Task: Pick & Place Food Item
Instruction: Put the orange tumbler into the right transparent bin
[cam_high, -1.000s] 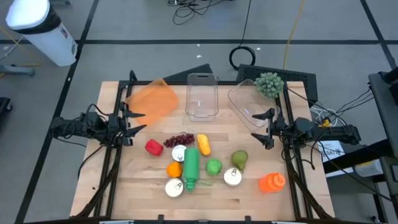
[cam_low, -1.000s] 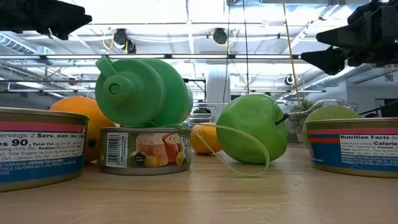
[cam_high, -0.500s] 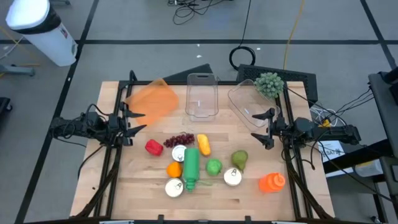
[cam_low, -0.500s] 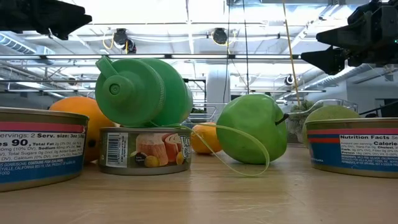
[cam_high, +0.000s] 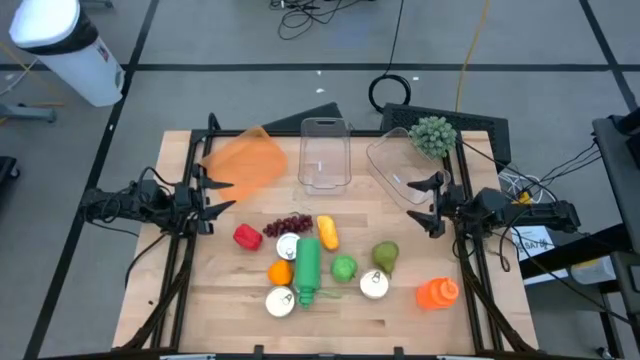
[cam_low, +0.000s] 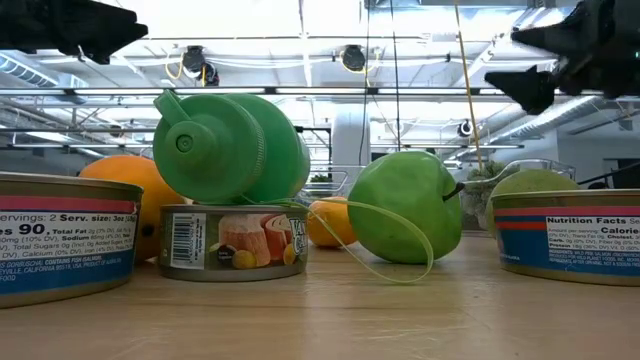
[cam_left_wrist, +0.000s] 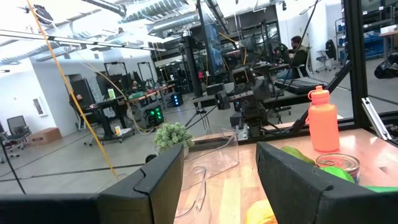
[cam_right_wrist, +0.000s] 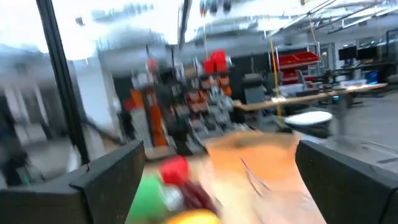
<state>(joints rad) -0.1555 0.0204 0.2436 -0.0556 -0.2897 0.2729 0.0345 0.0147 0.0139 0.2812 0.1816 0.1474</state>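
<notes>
Two arms sit at the table's sides in the high view. The left end effector (cam_high: 212, 198) waits at nine o'clock, fingers part open and empty. The right end effector (cam_high: 428, 203) at three o'clock has shifted slightly since a moment ago, jaws spread wide with nothing between them. I judge this the start of a reach, so no food has been picked yet. The food cluster lies toward six o'clock: red pepper (cam_high: 247, 237), grapes (cam_high: 290, 225), corn (cam_high: 326, 232), orange (cam_high: 280, 271), green apple (cam_high: 344, 268), pear (cam_high: 386, 256), a green bottle (cam_high: 306, 266) and tins. An orange container (cam_high: 246, 160) and two clear containers (cam_high: 324, 152) stand toward twelve o'clock.

From the low view, the green bottle (cam_low: 230, 148) rests on a tin (cam_low: 233, 241), the green apple (cam_low: 405, 207) beside it. The right arm, high at two o'clock, has lifted a little.

Through the left wrist view, an orange bottle (cam_left_wrist: 322, 119) stands on the wooden table (cam_left_wrist: 236, 180), with a workshop of racks beyond.

Blur in the right wrist view suggests motion; the red pepper (cam_right_wrist: 174, 169) shows faintly.
</notes>
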